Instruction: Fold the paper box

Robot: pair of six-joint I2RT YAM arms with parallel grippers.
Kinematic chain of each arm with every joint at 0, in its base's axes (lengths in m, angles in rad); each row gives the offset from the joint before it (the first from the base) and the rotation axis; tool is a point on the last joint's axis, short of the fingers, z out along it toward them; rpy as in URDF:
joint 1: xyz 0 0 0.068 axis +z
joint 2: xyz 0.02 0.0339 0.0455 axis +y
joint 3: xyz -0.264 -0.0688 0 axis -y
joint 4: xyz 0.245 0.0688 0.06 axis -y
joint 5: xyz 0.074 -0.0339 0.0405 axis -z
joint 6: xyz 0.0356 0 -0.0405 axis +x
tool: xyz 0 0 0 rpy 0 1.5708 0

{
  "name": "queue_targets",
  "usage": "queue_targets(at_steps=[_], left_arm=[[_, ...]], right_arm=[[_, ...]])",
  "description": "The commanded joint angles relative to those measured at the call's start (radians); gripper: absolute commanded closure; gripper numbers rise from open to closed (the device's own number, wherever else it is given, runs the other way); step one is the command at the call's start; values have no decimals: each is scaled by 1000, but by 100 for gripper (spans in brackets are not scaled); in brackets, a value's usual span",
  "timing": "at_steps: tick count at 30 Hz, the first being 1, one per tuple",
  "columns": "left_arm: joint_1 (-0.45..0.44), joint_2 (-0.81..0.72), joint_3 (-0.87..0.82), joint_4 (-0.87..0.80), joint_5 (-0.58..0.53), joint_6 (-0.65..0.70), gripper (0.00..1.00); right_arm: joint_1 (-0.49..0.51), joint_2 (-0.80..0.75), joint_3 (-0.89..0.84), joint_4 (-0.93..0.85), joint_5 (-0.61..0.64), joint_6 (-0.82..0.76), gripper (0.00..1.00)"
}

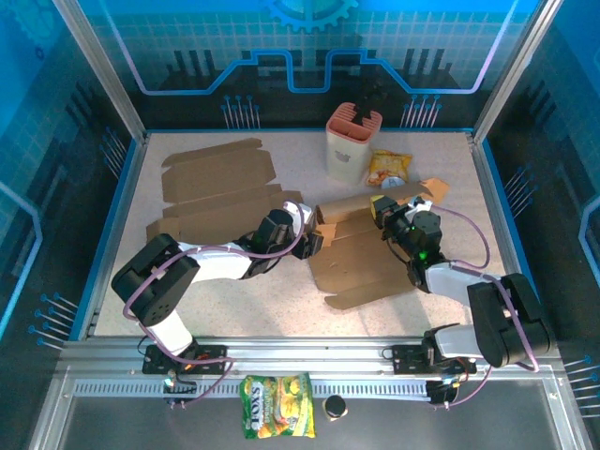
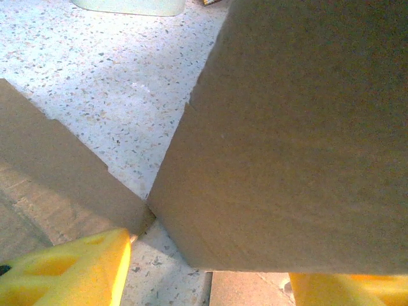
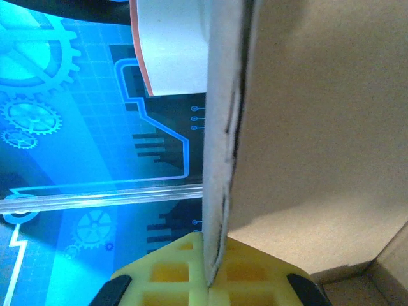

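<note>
The right gripper is pinching a raised flap at the box's far edge. The left gripper is standing released, its fingers straddling the box's left panel.

Plain brown paper box, speckled beige table, blue circuit-patterned backdrop.

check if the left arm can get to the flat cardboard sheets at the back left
Probably yes: the flat cardboard sheets lie uncovered just behind the left arm, nothing stands between, and the left tool is open.
</note>
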State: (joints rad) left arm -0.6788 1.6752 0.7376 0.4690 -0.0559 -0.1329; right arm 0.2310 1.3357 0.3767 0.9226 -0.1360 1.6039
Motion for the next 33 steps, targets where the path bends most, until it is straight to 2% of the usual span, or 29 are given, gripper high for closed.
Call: queue_targets(at_steps=[1, 8, 14, 19, 33], left_arm=[[-4, -8, 14, 51, -42, -10, 34], [-32, -18, 46, 46, -66, 32, 33], [-45, -28, 41, 66, -160, 81, 32], [-46, -13, 46, 70, -147, 92, 39], [-80, 32, 99, 108, -251, -41, 39]], right_arm=[[36, 15, -23, -49, 22, -23, 100], [88, -19, -15, -119, 96, 3, 100], [93, -47, -13, -172, 118, 14, 100], [93, -42, -12, -187, 110, 11, 100], [157, 32, -25, -132, 200, -9, 100]])
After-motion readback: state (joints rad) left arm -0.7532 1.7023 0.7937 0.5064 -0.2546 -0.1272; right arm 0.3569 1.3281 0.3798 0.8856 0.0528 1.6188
